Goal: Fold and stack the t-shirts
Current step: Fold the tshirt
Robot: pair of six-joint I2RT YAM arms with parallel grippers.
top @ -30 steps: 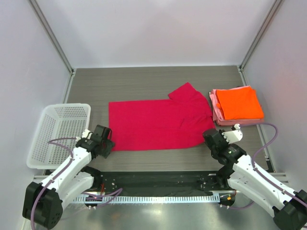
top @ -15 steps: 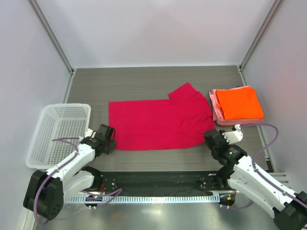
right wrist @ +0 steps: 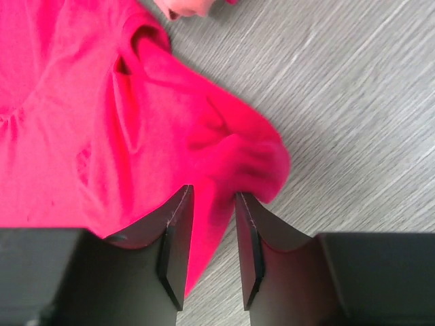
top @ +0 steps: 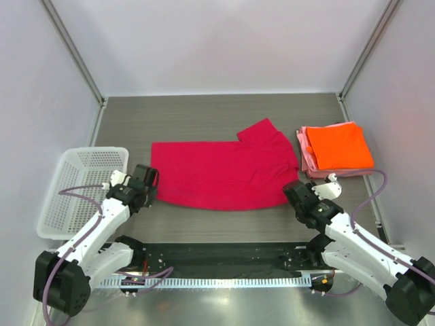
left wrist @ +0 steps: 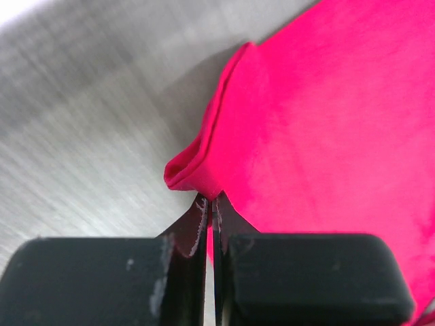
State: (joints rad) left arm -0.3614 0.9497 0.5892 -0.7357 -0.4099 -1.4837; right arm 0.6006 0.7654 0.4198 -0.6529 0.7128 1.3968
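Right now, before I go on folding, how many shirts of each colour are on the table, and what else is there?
crimson shirt, spread flat: 1
orange shirt, folded, top of the stack: 1
pink shirt, folded, under the orange one: 1
basket, white mesh, at the left: 1
Total: 4 things, 3 of them shirts.

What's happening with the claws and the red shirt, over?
Left claw shut on crimson shirt corner. Right claw open, cloth inside. Nothing blocking.
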